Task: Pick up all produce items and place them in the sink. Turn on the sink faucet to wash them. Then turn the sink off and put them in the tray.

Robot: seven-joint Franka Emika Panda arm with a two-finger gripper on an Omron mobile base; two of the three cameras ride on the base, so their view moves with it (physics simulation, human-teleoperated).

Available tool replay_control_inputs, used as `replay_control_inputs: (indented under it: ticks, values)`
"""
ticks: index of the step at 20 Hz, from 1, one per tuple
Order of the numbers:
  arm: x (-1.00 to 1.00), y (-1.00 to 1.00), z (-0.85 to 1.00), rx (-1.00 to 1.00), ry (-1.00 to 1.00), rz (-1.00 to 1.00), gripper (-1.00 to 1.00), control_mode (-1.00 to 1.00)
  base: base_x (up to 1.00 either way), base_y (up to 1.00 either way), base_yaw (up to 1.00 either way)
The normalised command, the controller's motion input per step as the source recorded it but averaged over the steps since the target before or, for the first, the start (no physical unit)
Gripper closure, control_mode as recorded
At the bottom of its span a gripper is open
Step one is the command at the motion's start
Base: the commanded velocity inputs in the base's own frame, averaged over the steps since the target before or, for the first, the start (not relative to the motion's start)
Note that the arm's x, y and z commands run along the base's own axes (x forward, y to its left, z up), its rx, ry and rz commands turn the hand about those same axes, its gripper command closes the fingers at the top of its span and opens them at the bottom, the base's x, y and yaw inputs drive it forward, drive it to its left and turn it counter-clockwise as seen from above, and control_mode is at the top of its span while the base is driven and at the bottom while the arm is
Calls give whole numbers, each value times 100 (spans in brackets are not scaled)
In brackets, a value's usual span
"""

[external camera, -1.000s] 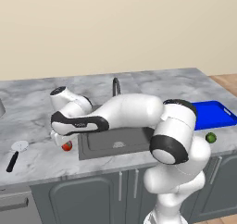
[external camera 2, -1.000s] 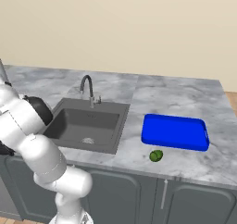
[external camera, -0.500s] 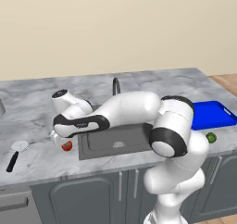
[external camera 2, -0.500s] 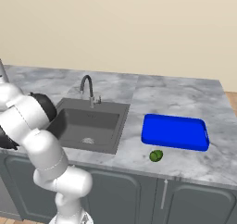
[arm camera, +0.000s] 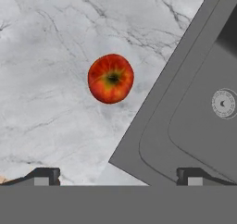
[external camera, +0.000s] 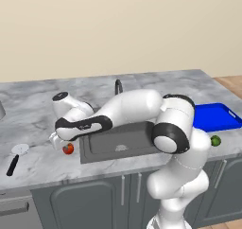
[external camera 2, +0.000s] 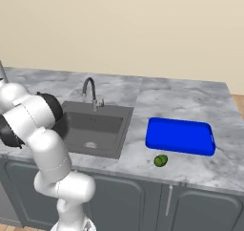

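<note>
The gripper (arm camera: 118, 176), its jaws standing wide apart and holding nothing, is hovering above the red apple (arm camera: 110, 78), which is lying on the marble counter (arm camera: 41, 47) just beside the sink (arm camera: 199, 121)'s left rim. A clean pick likely calls for centring the apple between the fingertips (arm camera: 44, 176) before descending. The arm is reaching low and leftward, wrist bent downward. The green fruit (external camera 2: 161, 160) is sitting near the counter's front edge, by the blue tray (external camera 2: 180, 136).

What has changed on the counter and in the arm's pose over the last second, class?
The wrist has shifted slightly right and down while the elbow has risen, bringing the open pincer closer over the red fruit beside the sink. Nothing was gripped or released. The red fruit, green fruit, blue tray, faucet and utensil stayed put.
</note>
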Motion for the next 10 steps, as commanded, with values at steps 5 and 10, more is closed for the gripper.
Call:
replay_control_inputs:
  ticks: [5,10]
  values:
    - [13,1,-14,0,0,0,-100,-100,0,0,0]
    - [11,2,-18,0,0,0,-100,-100,0,0,0]
